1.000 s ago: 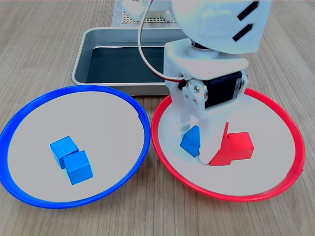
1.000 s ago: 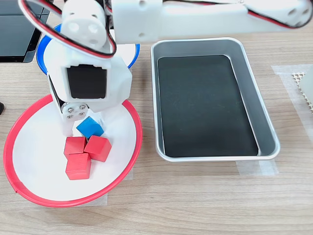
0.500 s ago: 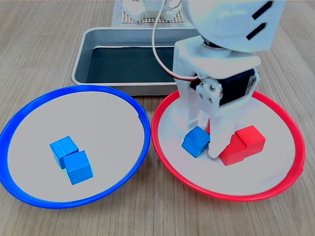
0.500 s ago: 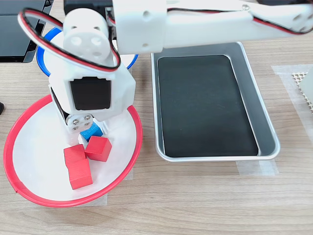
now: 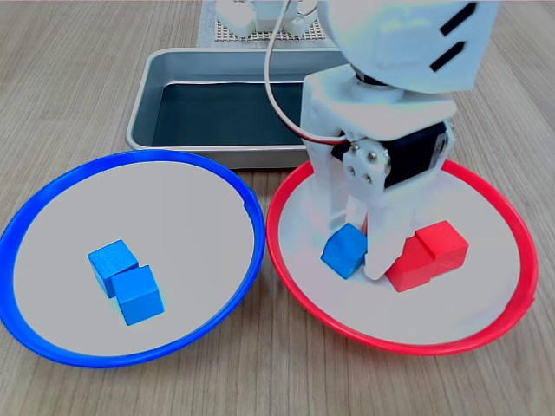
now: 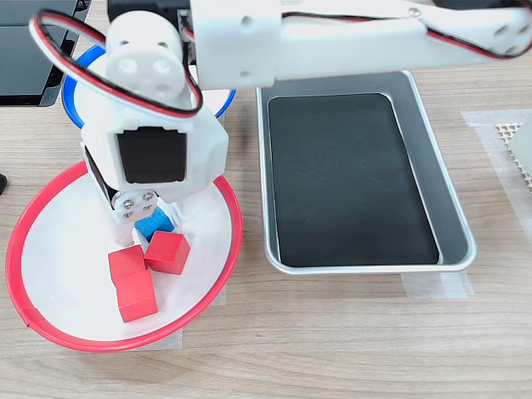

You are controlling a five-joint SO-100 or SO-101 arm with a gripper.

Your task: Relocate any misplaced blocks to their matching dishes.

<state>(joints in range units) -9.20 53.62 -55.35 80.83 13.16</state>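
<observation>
Misplaced blue cube [image 5: 344, 250] – small, plain, matte, same look as the two blue cubes [image 5: 126, 281] sitting touching each other in the blue-rimmed plate [image 5: 52, 189]. It lies in the red-rimmed plate [image 5: 512, 224], right at the tip of the white gripper [image 5: 357, 253], which stands over that plate pointing down.

Gripper: jaws open, well parted around the blue cube and not closed on it – one white finger [image 5: 378, 251] is against the cube's side on the first exterior view's right, the other is behind the cube and mostly hidden. In the second exterior view the cube [image 6: 155, 222] shows just under the gripper [image 6: 151, 224] body, between the white parts. It is not grasped yet, and the cube rests on the plate floor.

Red cubes [image 5: 427, 255] sit just beside the gripper, on the far side of the finger from the blue one; the second exterior view shows three [image 6: 145, 268] clustered, nearest one touching or almost touching the gripper tip.

Silver metal tray [image 5: 165, 65] is behind the gripper, well apart from the cubes.
</observation>
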